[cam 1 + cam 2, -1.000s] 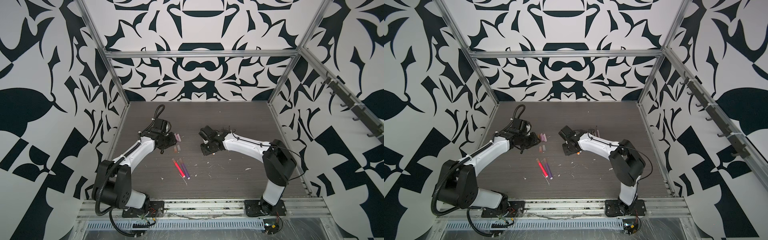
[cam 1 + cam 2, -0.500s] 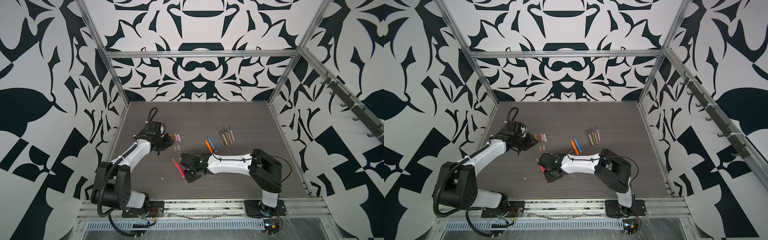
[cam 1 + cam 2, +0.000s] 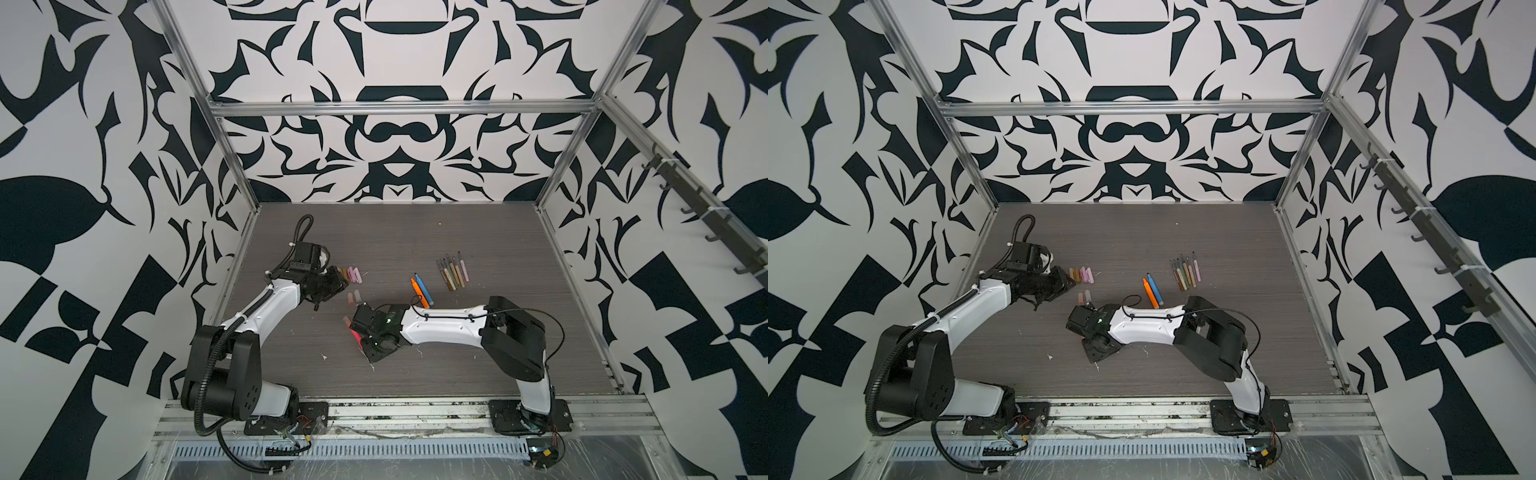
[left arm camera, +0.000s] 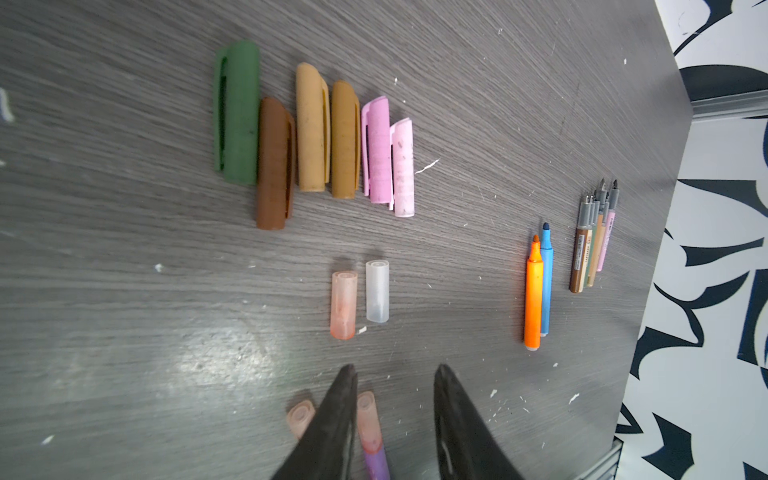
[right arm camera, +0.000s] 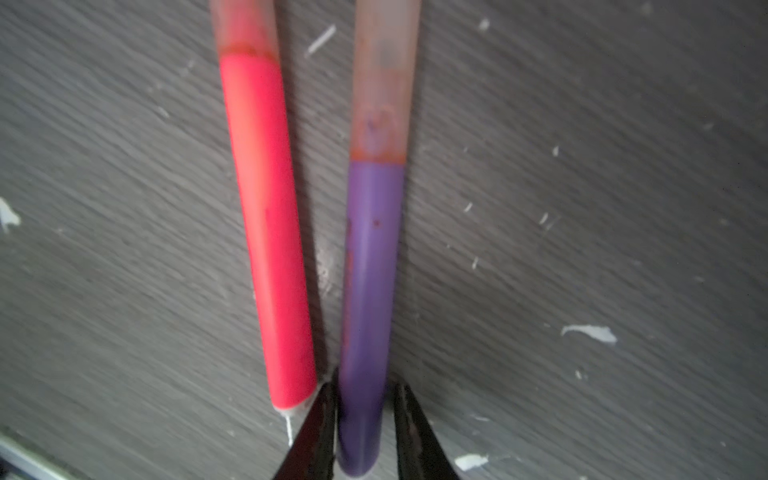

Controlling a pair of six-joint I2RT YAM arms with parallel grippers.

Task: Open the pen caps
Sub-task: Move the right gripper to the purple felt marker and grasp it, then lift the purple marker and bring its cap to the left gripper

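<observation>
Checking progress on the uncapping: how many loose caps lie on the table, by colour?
Green cap: 1
Brown cap: 1
Tan caps: 2
Pink caps: 2
Translucent caps: 2
Total: 8

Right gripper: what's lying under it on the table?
Under the right gripper lie a bright pink marker and a purple marker, each wearing a pale translucent cap, as the wrist view shows. In a top view the gripper hides them except the pink marker's capped end.
</observation>
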